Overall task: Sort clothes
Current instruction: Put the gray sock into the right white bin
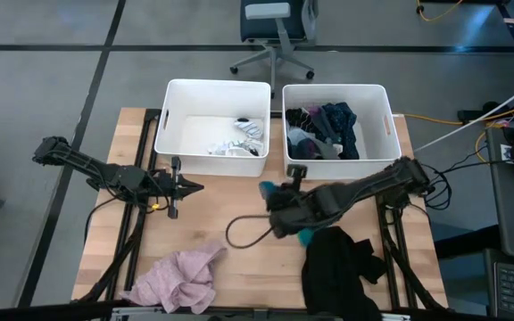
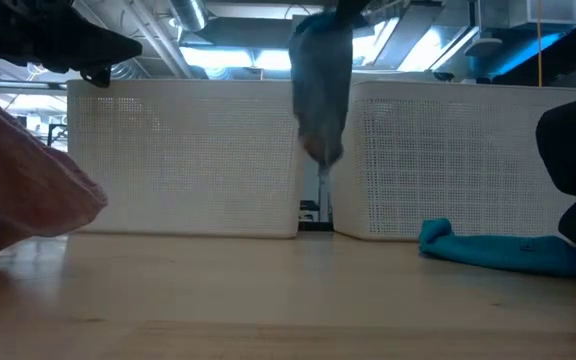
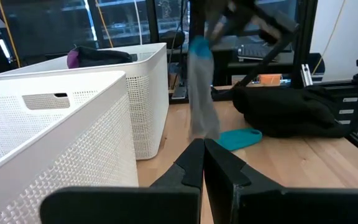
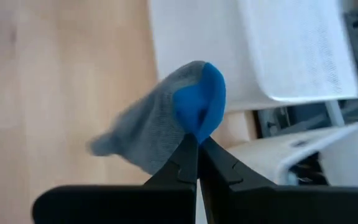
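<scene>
Two white tubs side by side along the far edge of the wooden bench (image 1: pixel 239 218), nearly touching, no readable writing or label on either. Left tub (image 1: pixel 212 127) mostly bare inside, with a few pale and striped pieces (image 1: pixel 242 138) bunched toward its right wall. Right tub (image 1: pixel 338 121) heaped with dark, navy and grey clothes (image 1: pixel 328 131). Perforated side walls on both, seen from bench level.

Black garment (image 1: pixel 335 266) piled at the near right of the bench, just under the right arm. Pink garment (image 1: pixel 183 278) crumpled at the near left, well apart from the black one. Teal piece (image 2: pixel 498 249) flat on the wood just beside the black pile.

Right end effector (image 4: pixel 197 146) clenched on a grey sock with a blue toe (image 4: pixel 166 127), pinched at the blue end, hanging limp above the bench, in front of the gap between the tubs.

Left end effector (image 3: pixel 202 149) clenched on nothing, fingers pressed together, hovering over the left part of the bench just in front of the left tub.
</scene>
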`<state>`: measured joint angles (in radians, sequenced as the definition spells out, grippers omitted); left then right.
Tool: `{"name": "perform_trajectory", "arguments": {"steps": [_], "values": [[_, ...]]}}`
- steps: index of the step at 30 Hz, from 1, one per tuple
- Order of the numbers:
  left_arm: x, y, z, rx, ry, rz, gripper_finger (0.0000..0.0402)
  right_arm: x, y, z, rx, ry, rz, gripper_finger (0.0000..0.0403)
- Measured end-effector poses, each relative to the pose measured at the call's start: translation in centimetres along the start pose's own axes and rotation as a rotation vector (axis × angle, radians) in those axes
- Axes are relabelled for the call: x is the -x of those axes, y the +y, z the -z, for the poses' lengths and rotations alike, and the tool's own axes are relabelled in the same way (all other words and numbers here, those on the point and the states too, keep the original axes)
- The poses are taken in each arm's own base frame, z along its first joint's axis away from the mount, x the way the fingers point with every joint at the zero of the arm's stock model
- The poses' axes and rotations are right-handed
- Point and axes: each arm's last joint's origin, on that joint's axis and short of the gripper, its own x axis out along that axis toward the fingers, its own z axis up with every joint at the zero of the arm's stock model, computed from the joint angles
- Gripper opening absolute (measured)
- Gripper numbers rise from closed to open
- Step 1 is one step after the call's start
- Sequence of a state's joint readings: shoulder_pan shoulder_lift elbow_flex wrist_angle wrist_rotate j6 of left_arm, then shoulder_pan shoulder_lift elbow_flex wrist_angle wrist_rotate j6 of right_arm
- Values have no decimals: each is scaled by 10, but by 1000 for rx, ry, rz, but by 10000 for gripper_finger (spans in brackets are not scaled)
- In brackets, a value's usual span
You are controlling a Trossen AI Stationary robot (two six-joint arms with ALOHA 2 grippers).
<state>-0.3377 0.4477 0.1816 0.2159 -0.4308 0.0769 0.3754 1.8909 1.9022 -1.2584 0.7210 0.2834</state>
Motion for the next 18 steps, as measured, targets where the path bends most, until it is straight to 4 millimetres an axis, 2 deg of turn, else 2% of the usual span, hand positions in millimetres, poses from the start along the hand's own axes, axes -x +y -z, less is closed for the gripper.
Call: {"name": "perform_trajectory", "arguments": {"steps": [6,15,18], "values": [[0,0,0,-4,-1,0,1,19,-43,11,-91,6,107,5],[0,0,0,-6,-2,0,1,28,-112,33,-280,37,420,5],[0,0,0,-8,-2,0,1,29,-134,38,-350,34,464,5]]}}
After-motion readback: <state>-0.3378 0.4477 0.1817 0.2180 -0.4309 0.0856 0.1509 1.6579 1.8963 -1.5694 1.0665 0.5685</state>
